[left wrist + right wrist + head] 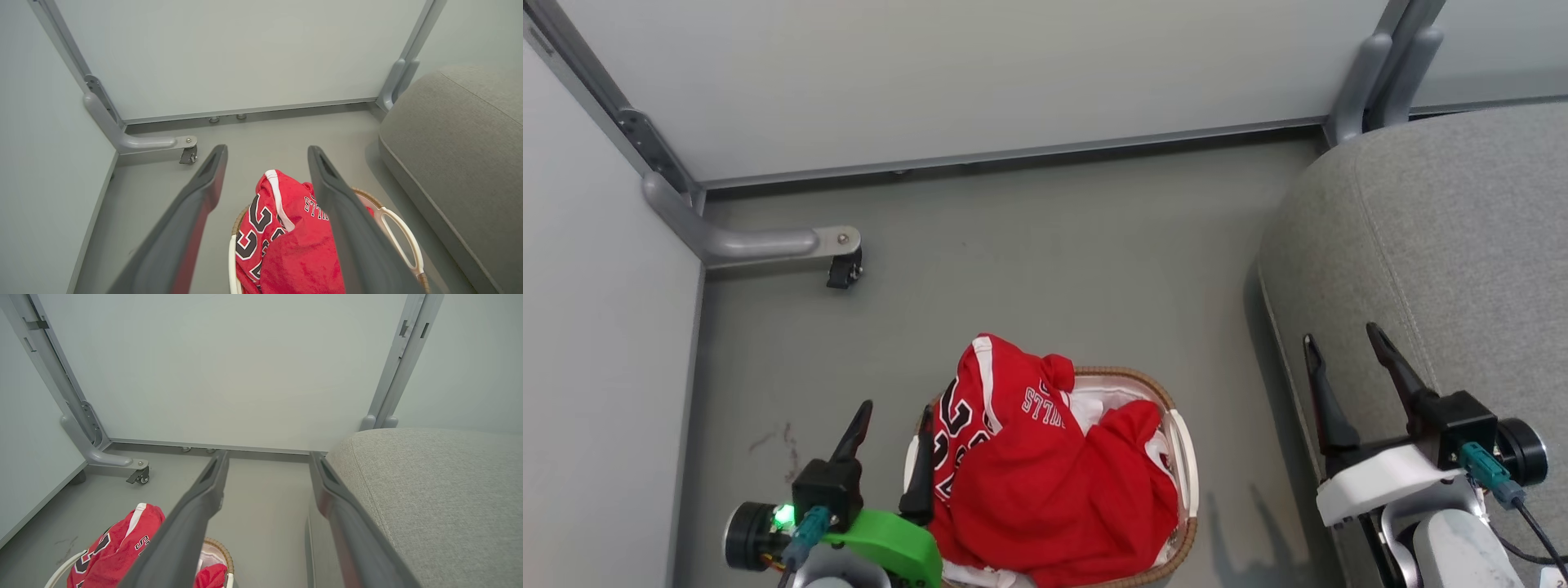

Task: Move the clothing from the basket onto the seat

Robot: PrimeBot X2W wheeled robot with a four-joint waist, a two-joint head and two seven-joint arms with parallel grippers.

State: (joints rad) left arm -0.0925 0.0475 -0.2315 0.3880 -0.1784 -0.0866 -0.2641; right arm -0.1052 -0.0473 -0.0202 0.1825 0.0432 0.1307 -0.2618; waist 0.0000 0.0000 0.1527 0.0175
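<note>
Currently: clothing (1045, 465) heaped in basket (1183, 457) on floor, none on seat (1462, 245). Left gripper (896, 410) fingers wide apart, empty, beside heap; right gripper (1339, 333) likewise, by seat edge. Step: first pickup pending; next likely lowering left onto fabric.

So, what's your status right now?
Left gripper, right gripper open, empty. Jerseys heaped in basket, none on visible seat. No obstacle seen.

The grey floor (1054, 269) carries the basket (1131, 376), the seat (1445, 245) and a castered panel foot (768, 242).
</note>
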